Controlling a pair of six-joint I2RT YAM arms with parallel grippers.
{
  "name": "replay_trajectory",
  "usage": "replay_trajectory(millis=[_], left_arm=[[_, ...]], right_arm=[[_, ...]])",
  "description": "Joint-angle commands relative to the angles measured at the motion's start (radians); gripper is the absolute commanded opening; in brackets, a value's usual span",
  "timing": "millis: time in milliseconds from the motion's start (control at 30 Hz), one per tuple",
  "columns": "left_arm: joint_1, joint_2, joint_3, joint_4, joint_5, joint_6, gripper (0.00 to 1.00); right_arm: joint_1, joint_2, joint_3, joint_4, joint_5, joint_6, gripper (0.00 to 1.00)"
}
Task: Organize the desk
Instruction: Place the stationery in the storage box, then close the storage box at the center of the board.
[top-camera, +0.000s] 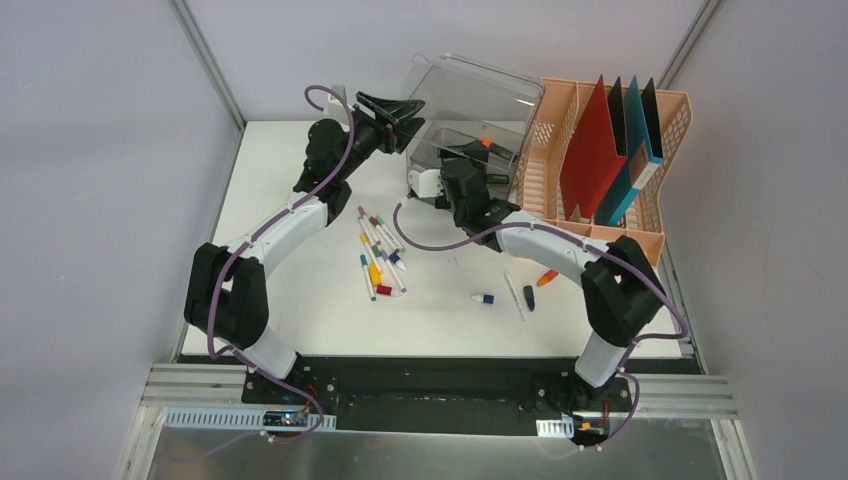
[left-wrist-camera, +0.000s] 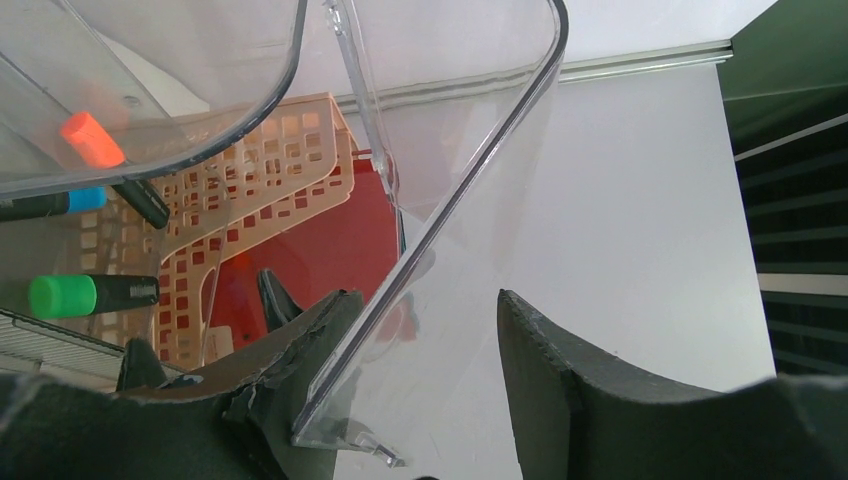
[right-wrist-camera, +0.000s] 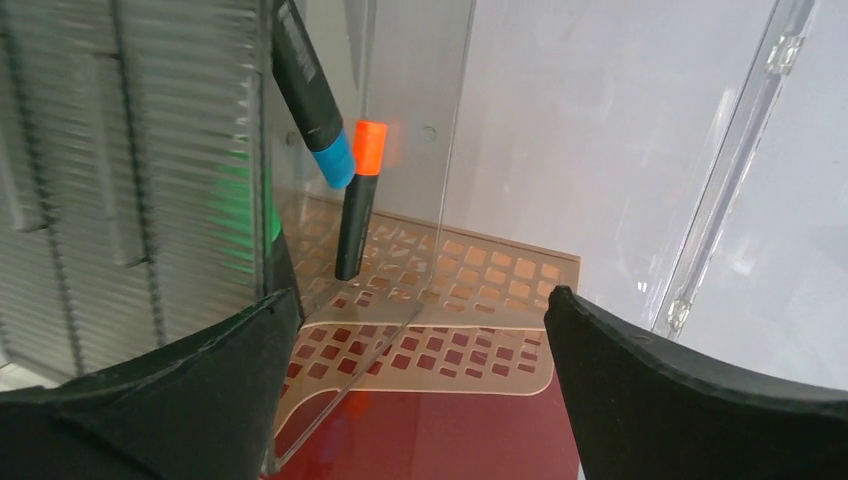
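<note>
Whiteness and flatness mark the desk (top-camera: 300, 300), a smooth matte rectangle filling the middle of the top view, its long axis running left to right, parallel to the black and metal rail (top-camera: 430, 375) at its near edge. At the far edge stands a clear, glossy plastic box (top-camera: 450, 150) with rounded corners, its hinged lid (top-camera: 470, 85) tipped up. A peach lattice-walled file rack (top-camera: 545, 130) fills the far right corner, with a stiff red folder (top-camera: 590, 150) upright in it. Thin markers (top-camera: 380, 250) lie scattered mid-desk. The left arm arches from the near left corner to the far edge, its left gripper (top-camera: 395, 108) at the lid's left side. The right arm bends in from the near right corner, elbow high, its right gripper (top-camera: 432, 182) at the box's front, where an orange-capped marker (top-camera: 485, 142) shows inside. In the left wrist view the padded black jaws stand about half apart astride the lid's rounded rim, which lies against one finger and clear of the other; a blue-capped marker (left-wrist-camera: 45, 203) and a green-capped marker (left-wrist-camera: 90, 295) lie in the box. In the right wrist view the jaws gape wide with nothing between them, facing the box wall; behind it the orange-capped marker stands nearly upright.
</note>
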Motion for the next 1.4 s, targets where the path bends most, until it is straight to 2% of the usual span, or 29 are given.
replay_trajectory(millis=[0, 333, 600, 733, 833, 933, 1133, 1367], left_arm=[[-0.004, -0.009, 0.046, 0.06, 0.015, 0.005, 0.54], [-0.007, -0.01, 0.045, 0.06, 0.013, 0.005, 0.54], [-0.007, -0.008, 0.039, 0.067, 0.012, 0.005, 0.54], [-0.008, -0.007, 0.033, 0.073, 0.013, 0.002, 0.54], [-0.007, -0.008, 0.024, 0.08, 0.013, 0.001, 0.54], [-0.007, -0.01, 0.017, 0.081, 0.013, 0.003, 0.54], [-0.008, -0.001, 0.008, 0.087, 0.02, 0.007, 0.54], [-0.007, 0.002, -0.049, 0.125, 0.057, 0.048, 0.55]], right_arm=[[0.044, -0.105, 0.018, -0.126, -0.046, 0.139, 0.97], [0.133, -0.201, -0.013, -0.414, -0.149, 0.264, 0.99], [0.142, -0.316, -0.041, -0.672, -0.386, 0.381, 0.99], [0.135, -0.411, -0.086, -0.795, -0.578, 0.383, 0.99], [0.087, -0.493, -0.111, -0.898, -0.818, 0.38, 0.99], [-0.006, -0.573, -0.137, -0.93, -1.0, 0.417, 0.99], [-0.184, -0.691, -0.186, -0.962, -1.212, 0.498, 0.99], [-0.4, -0.811, -0.246, -0.897, -1.398, 0.622, 0.99]])
